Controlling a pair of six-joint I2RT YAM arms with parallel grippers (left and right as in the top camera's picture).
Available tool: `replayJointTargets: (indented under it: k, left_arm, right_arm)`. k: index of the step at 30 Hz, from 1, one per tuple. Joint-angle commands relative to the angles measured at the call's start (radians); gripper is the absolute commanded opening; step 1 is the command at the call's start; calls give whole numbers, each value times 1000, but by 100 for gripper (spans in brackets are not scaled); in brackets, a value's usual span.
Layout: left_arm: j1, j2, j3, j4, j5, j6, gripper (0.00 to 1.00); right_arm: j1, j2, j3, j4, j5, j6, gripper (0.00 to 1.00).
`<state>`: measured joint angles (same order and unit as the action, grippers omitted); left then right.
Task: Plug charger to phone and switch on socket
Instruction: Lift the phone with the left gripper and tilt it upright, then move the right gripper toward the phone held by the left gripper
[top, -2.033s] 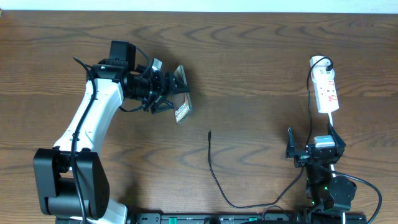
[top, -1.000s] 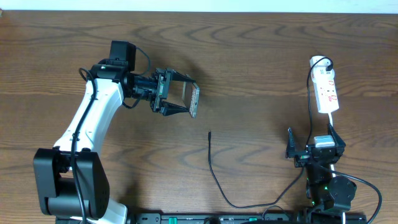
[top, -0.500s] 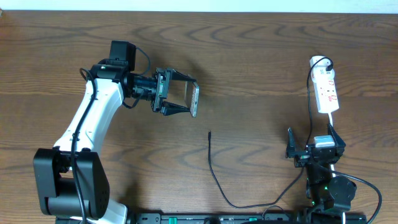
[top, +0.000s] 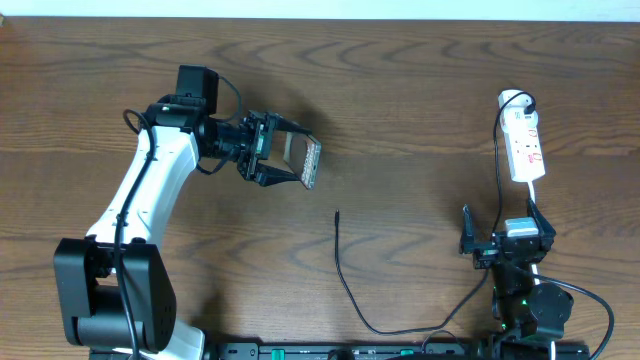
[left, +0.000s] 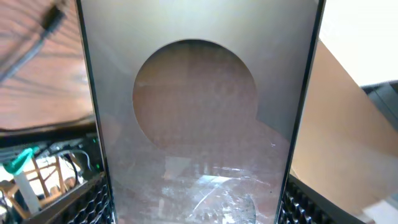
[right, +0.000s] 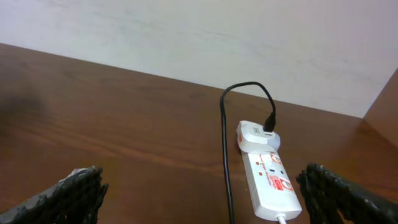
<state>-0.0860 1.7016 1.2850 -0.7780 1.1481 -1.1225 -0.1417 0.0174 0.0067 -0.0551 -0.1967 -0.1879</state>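
My left gripper (top: 288, 160) is shut on the phone (top: 312, 163) and holds it up on its edge above the table's left middle. In the left wrist view the phone's bronze screen (left: 199, 124) fills the frame between both fingers (left: 87, 199). The charger's thin black cable (top: 341, 270) lies on the table, and its tip (top: 337, 213) is below and right of the phone, free. The white socket (top: 525, 145) lies at the far right. My right gripper (top: 505, 242) stands open just in front of it, with the socket (right: 267, 180) and the charger's cable (right: 224, 162) ahead of its fingers.
A white adapter (right: 258, 134) sits plugged into the socket's far end, and the black cable runs out of it. The table's back edge meets a pale wall (right: 186, 37). The arm bases and their cables stand along the front edge (top: 350, 350).
The left wrist has rolled, bringing the held phone from a slanted pose to standing on its edge, with a slight further tilt in the last half second. The right arm has not moved.
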Motion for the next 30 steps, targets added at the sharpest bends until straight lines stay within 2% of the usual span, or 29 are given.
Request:
replayJointTargets:
  k: [1, 11, 16, 21, 25, 30]
  left_arm:
    - [0, -34, -4, 2, -17, 11, 7]
    - [0, -34, -4, 2, -42, 14, 7]
    - [0, -34, -4, 2, -42, 14, 7]
    - [0, -34, -4, 2, -43, 19, 8]
    - [0, -34, -4, 2, -43, 26, 7]
    - [0, -34, -4, 2, -43, 26, 7]
  right_arm:
    - [5, 0, -1, -2, 4, 11, 99]
    - [5, 0, -1, 4, -18, 8, 99]
    - [5, 0, 0, 63, -155, 32, 99]
    - [5, 13, 59, 60, -188, 61, 99]
    - [5, 164, 212, -9, -219, 56, 99]
    - [5, 486, 418, -31, -392, 49, 99]
